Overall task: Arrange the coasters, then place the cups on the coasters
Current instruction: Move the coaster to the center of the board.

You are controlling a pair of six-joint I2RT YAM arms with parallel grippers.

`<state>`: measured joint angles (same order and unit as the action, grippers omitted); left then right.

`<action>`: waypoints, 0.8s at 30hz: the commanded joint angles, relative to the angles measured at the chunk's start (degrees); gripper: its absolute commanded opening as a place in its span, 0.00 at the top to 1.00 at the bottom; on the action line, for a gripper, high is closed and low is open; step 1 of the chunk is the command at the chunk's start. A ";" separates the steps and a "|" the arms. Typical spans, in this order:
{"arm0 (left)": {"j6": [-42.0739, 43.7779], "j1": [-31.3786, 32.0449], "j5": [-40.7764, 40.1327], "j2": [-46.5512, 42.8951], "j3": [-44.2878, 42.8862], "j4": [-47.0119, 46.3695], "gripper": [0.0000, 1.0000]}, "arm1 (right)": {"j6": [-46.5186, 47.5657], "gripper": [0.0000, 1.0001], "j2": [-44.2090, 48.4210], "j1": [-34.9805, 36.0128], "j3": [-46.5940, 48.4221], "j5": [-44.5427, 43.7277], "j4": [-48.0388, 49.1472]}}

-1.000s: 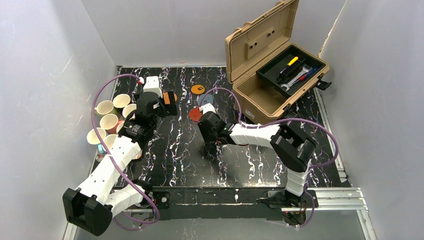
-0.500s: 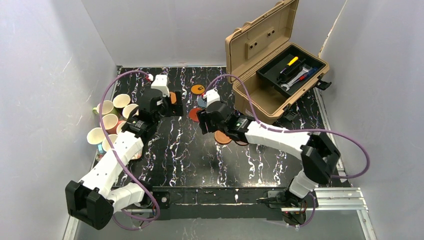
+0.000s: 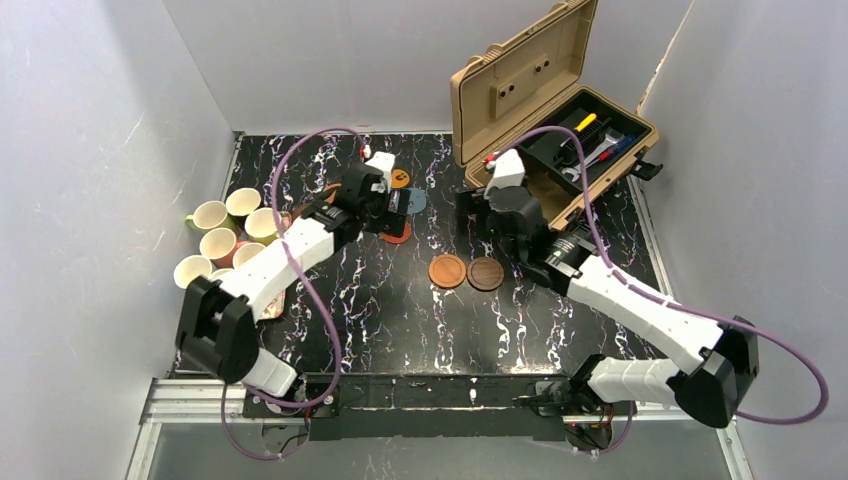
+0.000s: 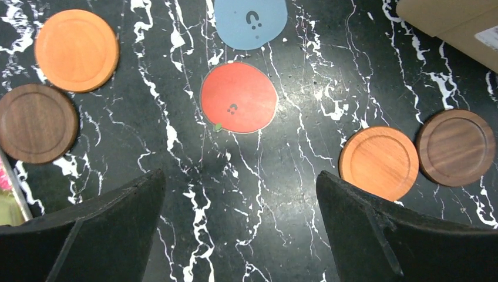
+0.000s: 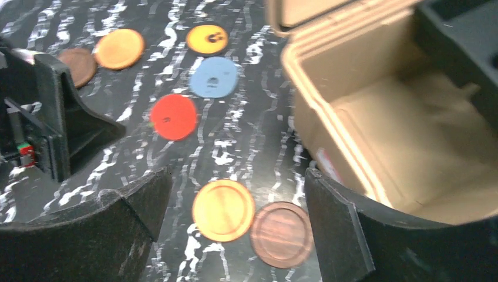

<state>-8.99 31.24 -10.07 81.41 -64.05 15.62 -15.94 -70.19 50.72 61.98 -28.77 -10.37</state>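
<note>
Several coasters lie flat on the black marble table. A red coaster (image 4: 238, 97) sits just ahead of my open, empty left gripper (image 4: 239, 182) (image 3: 395, 212), which hovers above it. A grey-blue coaster (image 4: 251, 22) and an orange one with a dark mark (image 5: 207, 39) lie beyond it. An orange coaster (image 4: 76, 50) and a dark brown one (image 4: 37, 123) lie to the left. An orange-brown coaster (image 3: 447, 271) touches another dark brown coaster (image 3: 486, 273) at mid-table. My right gripper (image 5: 238, 176) (image 3: 487, 232) hangs open and empty high above that pair. Several cups (image 3: 220, 245) cluster at the far left.
A tan case (image 3: 520, 195) stands open at the back right, close beside my right gripper, with tools in its black insert (image 3: 585, 145). A corner of the floral tray (image 4: 7, 194) shows at the left. White walls close in the table on three sides.
My right gripper has risen and pulled back toward the case, jaws spreading wider, leaving the orange-brown and dark brown pair uncovered. My left gripper has swung right, over the red coaster.
</note>
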 commanded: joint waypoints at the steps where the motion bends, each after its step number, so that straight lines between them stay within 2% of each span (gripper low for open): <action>1: 0.75 -0.13 2.19 7.25 -7.06 4.62 0.02 | 1.75 0.06 4.55 -3.37 -4.19 -5.22 -1.58; 3: 1.30 -0.40 3.50 11.38 -9.82 4.86 0.02 | 1.87 0.01 6.69 -5.09 -6.43 -4.83 -1.17; 7: 0.72 -2.13 4.88 22.32 -19.74 11.14 0.02 | 1.12 0.01 10.19 -9.79 -10.03 0.59 0.23; 14: -0.10 -3.71 6.87 33.35 -27.66 12.80 0.02 | 1.53 0.01 13.09 -13.58 -13.21 3.83 0.72; 19: -0.29 -4.52 7.40 39.59 -33.37 16.48 0.02 | 2.03 0.01 14.65 -14.68 -13.95 5.09 0.11; 24: -0.38 -5.30 7.27 42.02 -34.97 16.82 0.02 | 1.94 0.01 14.68 -15.52 -14.09 6.70 -0.12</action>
<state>-9.19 26.61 -3.77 123.50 -96.31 29.43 -14.61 -56.55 35.88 48.84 -23.81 -11.94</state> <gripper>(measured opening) 0.981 0.984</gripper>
